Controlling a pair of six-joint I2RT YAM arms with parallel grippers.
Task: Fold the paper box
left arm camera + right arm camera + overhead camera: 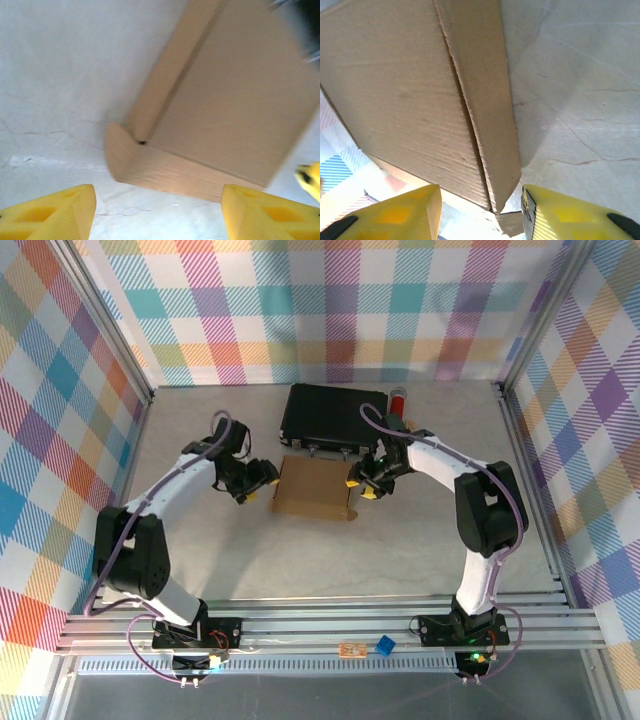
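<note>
2 sides of the paper box [313, 487] are flanked: left gripper [256, 480] just beside its left edge, right gripper [362, 483] just beside its right edge, each with fingers spread apart.

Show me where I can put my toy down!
The table is bare in front of the paper box, toward the arm bases, and left of the black case. It's crowded mid-table: left gripper and right gripper flank the box.

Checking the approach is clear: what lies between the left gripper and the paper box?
Only bare table lies between the left gripper and the paper box, seen in the left wrist view.
</note>
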